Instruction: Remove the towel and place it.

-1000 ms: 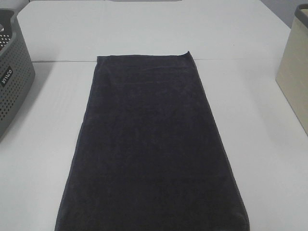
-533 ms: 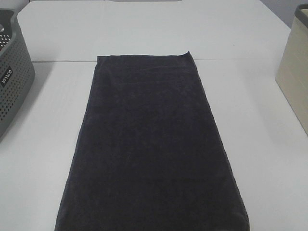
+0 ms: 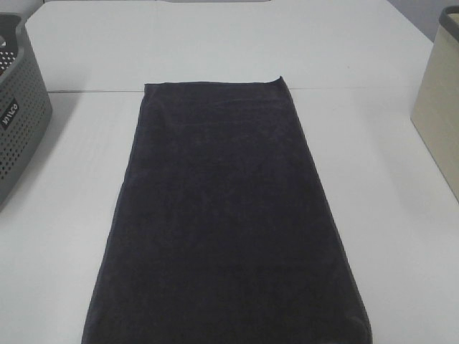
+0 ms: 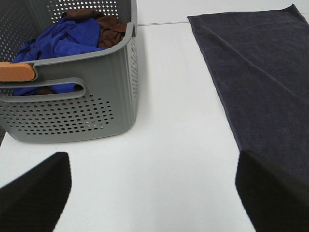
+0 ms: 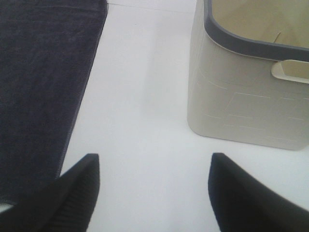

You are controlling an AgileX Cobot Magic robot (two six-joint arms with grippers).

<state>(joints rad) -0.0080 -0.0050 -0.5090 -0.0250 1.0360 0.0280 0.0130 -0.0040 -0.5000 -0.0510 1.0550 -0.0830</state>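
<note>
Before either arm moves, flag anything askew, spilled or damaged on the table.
Nothing stands out. The towel lies flat and spread on the white table, its near end running out of view. The grey basket stands upright with blue and brown cloths inside it. The beige bin stands upright. Nothing is spilled.

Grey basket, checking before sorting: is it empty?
No, the grey basket holds blue cloth and brown cloth.

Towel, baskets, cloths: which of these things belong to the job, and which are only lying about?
Belongs to the job:
- towel, spread flat on the table
- left gripper and right gripper, both open and empty

Only lying about:
- grey basket holding blue cloth and brown cloth
- beige bin
</note>
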